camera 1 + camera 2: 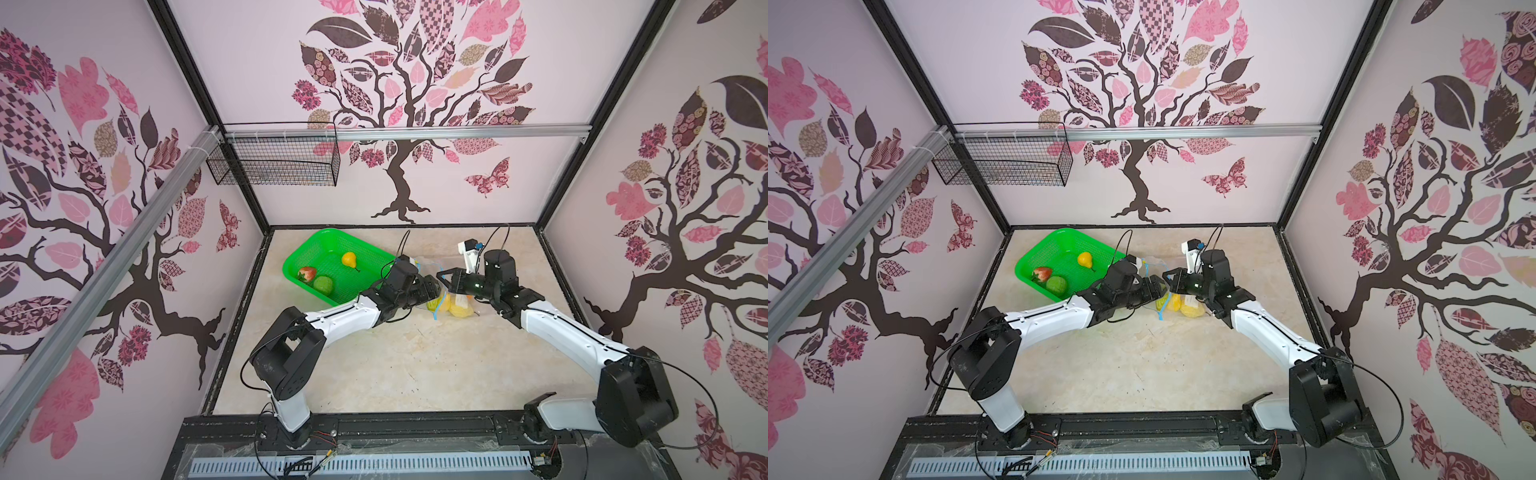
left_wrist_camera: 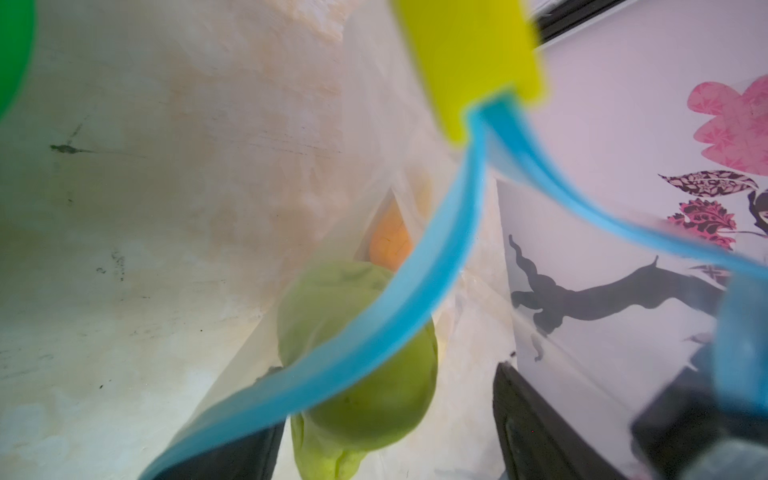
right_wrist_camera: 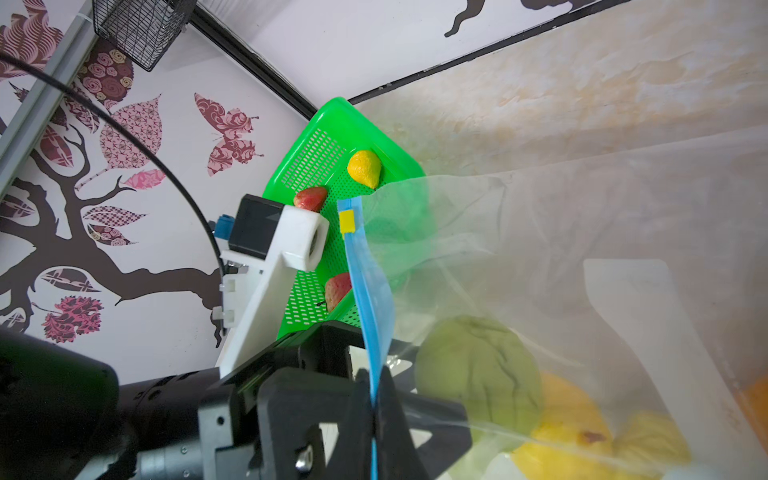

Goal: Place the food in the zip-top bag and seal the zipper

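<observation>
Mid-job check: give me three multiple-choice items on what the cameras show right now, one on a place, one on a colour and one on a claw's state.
1. Where is the yellow pear?
A. In the green basket
B. In the zip-top bag
C. Outside both

2. What colour is the slider on the bag's zipper?
A. Red
B. Black
C. Yellow

3. The right claw is:
A. Open above the basket
B. Shut on the zipper
C. Shut on the pear

Answers:
1 A: in both top views the pear lies on the basket's mesh floor.
2 C: the right wrist view shows a yellow tab on the blue strip.
3 B: its jaws pinch the blue strip between them.
</observation>
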You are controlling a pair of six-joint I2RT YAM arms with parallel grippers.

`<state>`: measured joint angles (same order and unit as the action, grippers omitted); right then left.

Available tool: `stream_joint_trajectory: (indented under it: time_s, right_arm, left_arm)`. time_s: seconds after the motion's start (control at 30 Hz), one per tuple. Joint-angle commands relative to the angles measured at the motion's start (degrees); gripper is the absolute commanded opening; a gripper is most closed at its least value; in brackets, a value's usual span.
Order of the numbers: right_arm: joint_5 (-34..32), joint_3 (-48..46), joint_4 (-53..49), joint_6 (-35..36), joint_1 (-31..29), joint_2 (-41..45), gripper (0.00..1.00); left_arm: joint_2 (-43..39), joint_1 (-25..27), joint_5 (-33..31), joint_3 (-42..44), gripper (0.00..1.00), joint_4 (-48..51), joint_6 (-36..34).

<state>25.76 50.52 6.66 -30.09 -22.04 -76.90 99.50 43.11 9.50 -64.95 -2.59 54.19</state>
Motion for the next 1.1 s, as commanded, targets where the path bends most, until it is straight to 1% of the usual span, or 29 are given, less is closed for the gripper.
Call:
stream_joint_trajectory:
  time_s: [0.0,0.07,0.13,0.3,0.4,0.47,0.57,0.7,0.83,0.97,1.07]
  right_arm:
    - [0.0,2.2,0.0,1.0,-0.1,0.5,0.00]
    - [-0.4,2.0,-0.5,1.4,-0.1,0.7,0.00]
    - [-0.7,2.0,-0.8,1.6,-0.1,0.9,0.00]
    - [-1.1,1.9,-0.9,1.7,-0.1,1.4,0.00]
    - [-0.9,2.0,-1.2,1.8,-0.1,1.5,0.00]
    - [-0.6,2.1,-1.3,1.8,-0.1,1.5,0.00]
    - [-0.4,2.3,-1.6,2.0,-0.1,1.6,0.00]
    - [-0.4,2.6,-2.1,2.2,-0.1,1.7,0.00]
    - [-0.3,3.0,-2.3,2.3,-0.1,1.8,0.00]
    - [-0.5,3.2,-2.7,2.7,-0.1,1.8,0.00]
    - [-0.6,3.4,-2.7,3.0,-0.1,1.6,0.00]
  left_arm:
    - [-3.6,0.2,4.8,-3.0,0.79,2.6,-4.7]
    - [-5.2,0.3,5.8,-3.9,0.79,6.5,-7.7]
    - [-7.5,0.1,4.8,-3.5,0.79,10.4,-10.0]
    - [-13.8,-1.2,-1.9,-1.0,0.78,18.5,-13.4]
    - [-17.1,-3.5,-3.9,2.4,0.78,18.6,-12.8]
    - [-18.0,-5.6,-3.8,4.7,0.77,17.3,-11.8]
    - [-17.1,-6.8,-2.8,5.6,0.73,15.3,-12.3]
    - [-11.9,-6.9,2.5,3.6,0.65,13.2,-13.7]
    - [-6.5,-6.9,6.2,1.9,0.57,12.5,-12.0]
    - [-3.6,-6.5,7.9,1.8,0.51,10.4,-11.4]
    - [-2.2,-6.4,9.5,1.7,0.40,9.2,-11.0]
